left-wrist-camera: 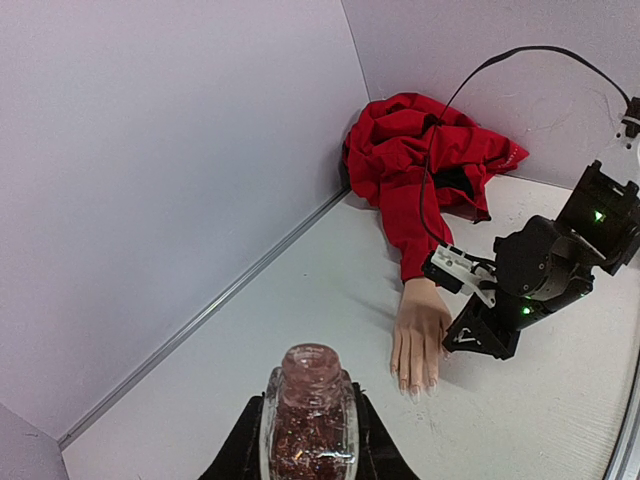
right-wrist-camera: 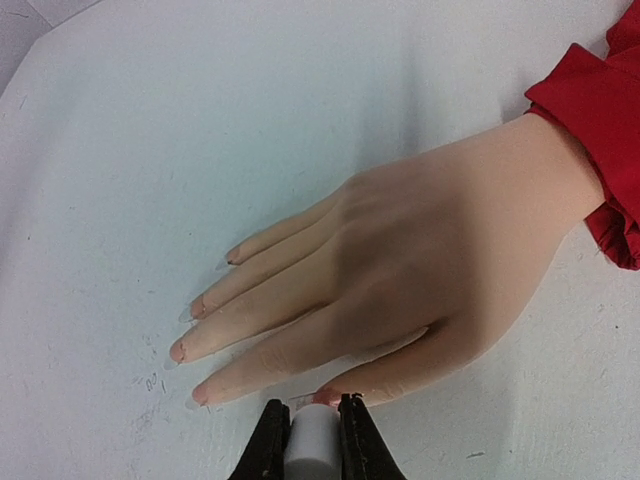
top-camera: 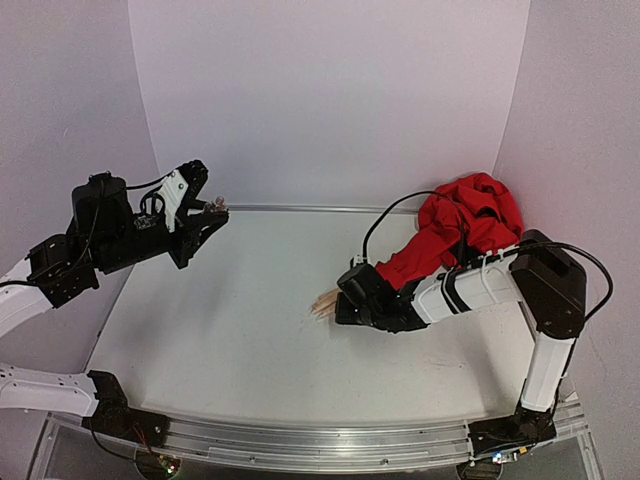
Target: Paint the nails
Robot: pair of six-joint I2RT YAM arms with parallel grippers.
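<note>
Overhead, shows mannequin hand (top-camera: 320, 302) flat on tabletop (top-camera: 230, 330), right claw (top-camera: 342, 303) low beside it. From left wrist, finds left claw (left-wrist-camera: 308, 450) clamped on open polish bottle (left-wrist-camera: 308, 400), held upright, likely against spills. From right wrist, catches right claw pinching white brush cap (right-wrist-camera: 314, 438) beside thumb (right-wrist-camera: 400, 365), nails (right-wrist-camera: 180, 350) near for painting.

there are two robot arms, a left arm (top-camera: 100, 235) and a right arm (top-camera: 480, 285), with two grippers, a left gripper (top-camera: 212, 217) and a right gripper (top-camera: 345, 300), over one table (top-camera: 230, 340) inside three pale walls (top-camera: 330, 100). there is one mannequin hand (right-wrist-camera: 430, 270) in one red sleeve (top-camera: 440, 240), showing four fingers (right-wrist-camera: 270, 300) with four nails (right-wrist-camera: 178, 351) and one thumb (right-wrist-camera: 400, 365) whose tip is hidden. there is one open glass bottle (left-wrist-camera: 310, 420), one white cap (right-wrist-camera: 313, 445) and several black cables (top-camera: 380, 220).
</note>
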